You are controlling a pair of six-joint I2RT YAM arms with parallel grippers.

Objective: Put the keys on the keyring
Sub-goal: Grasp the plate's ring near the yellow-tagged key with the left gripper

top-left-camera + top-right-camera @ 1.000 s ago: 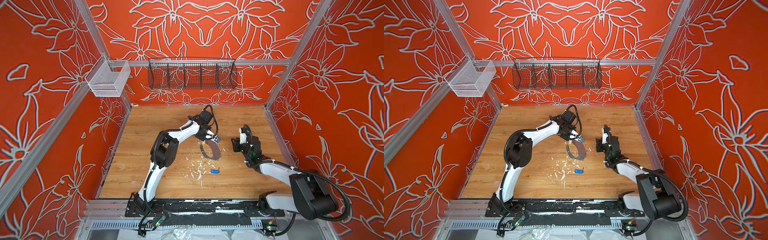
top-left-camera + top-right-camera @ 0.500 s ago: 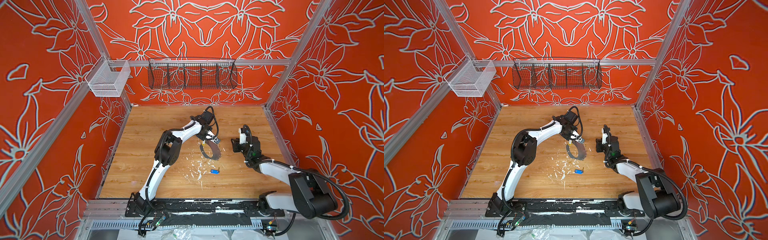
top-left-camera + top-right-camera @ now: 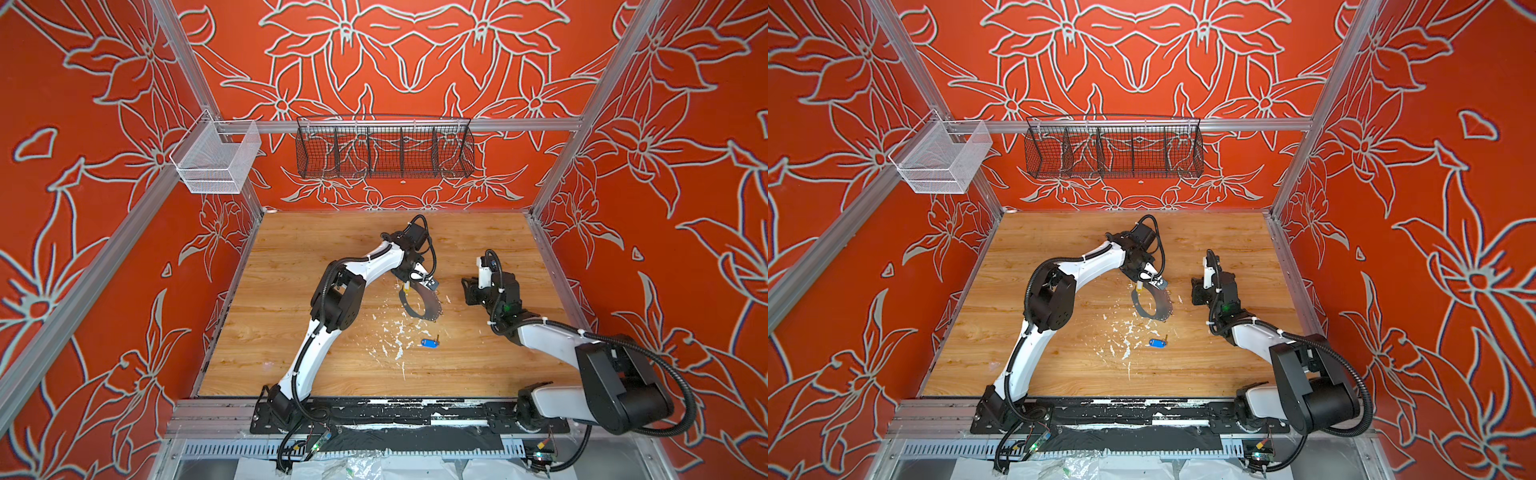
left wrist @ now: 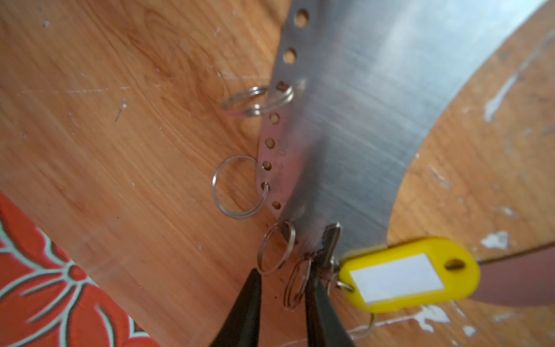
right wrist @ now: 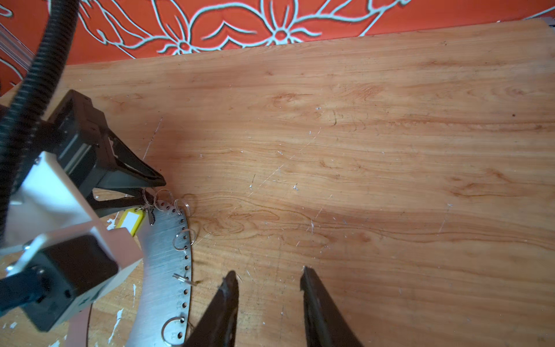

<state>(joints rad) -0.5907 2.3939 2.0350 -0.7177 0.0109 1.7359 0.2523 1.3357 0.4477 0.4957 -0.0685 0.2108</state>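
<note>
While the left gripper (image 4: 283, 273) reaches down to the outer edge of the keyring (image 4: 360, 120), its two black fingers (image 4: 246, 300) stand a little apart with one small wire loop (image 4: 295, 282) between them. The loop lies against one finger and there is a gap to the other, so nothing is pinched from where I stand. Right beside that loop sits the yellow-tagged key (image 4: 405, 276), its short metal blade resting on the grey plate and its tag lying at the plate's inner edge. Whether its loop passes through one of the plate's holes, I cannot tell. More wire rings (image 4: 237, 187) hang from the row of small holes along the outer edge and rest on the wooden table (image 3: 291, 332). The keyring lies near the middle of the table in both top views, between the two arms. The blue-tagged key (image 3: 428, 342) lies by itself on the wood, well apart from the keyring on the near side, among white flecks (image 3: 395, 332). The right gripper (image 5: 267, 276) is poised over bare wood just beside the keyring's outer edge, its jaws apart with nothing between them.
</note>
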